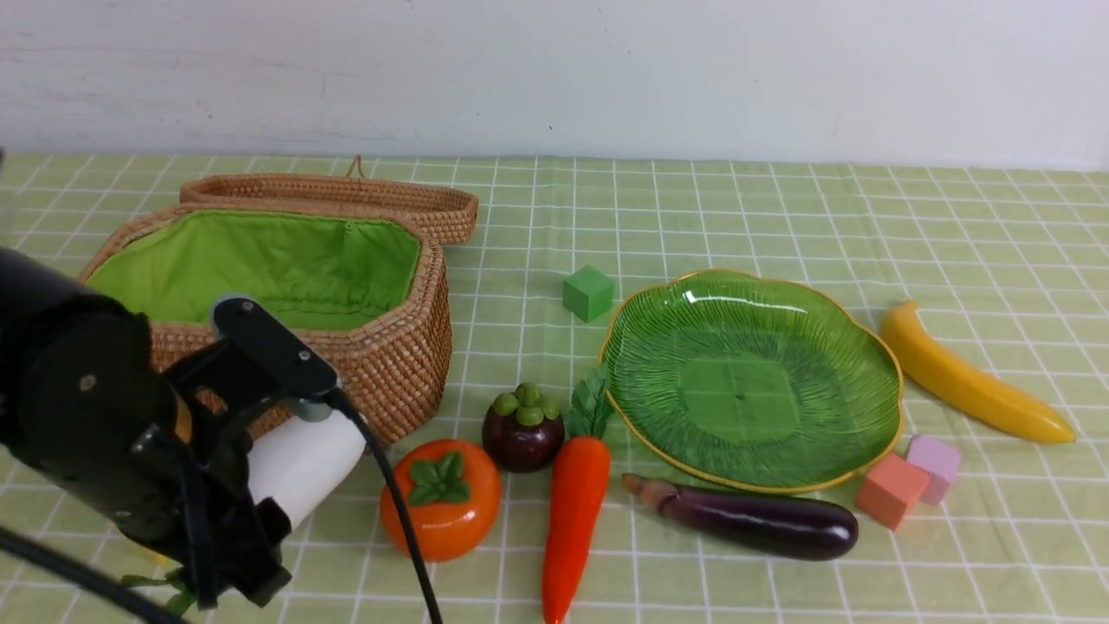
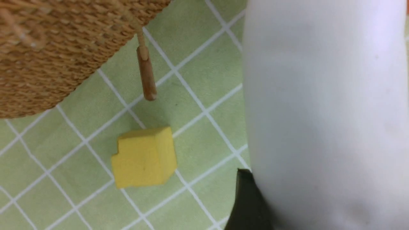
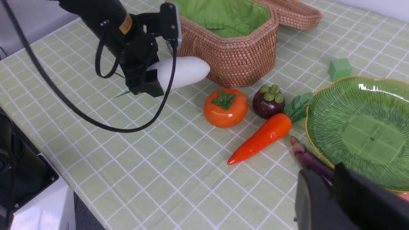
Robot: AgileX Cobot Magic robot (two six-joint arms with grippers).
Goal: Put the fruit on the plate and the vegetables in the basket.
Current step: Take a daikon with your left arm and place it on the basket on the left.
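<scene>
Your left gripper (image 3: 147, 80) clamps the radish (image 3: 185, 72) crosswise; the basket (image 3: 238, 64) stands just ahead of it, wall beside the radish's tip.

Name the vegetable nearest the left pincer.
The white radish, by the basket's front wall: the left pincer is closed around its leafy end. The carrot and eggplant lie untouched near the plate.

3 fruits (image 1: 442, 498) (image 1: 522, 429) (image 1: 970, 377), 3 vegetables (image 1: 303, 468) (image 1: 572, 511) (image 1: 762, 520), 4 cubes (image 1: 588, 293) (image 1: 891, 490) (image 1: 936, 459) (image 2: 143, 156), 1 basket (image 1: 390, 364), 1 plate (image 1: 749, 381).
</scene>
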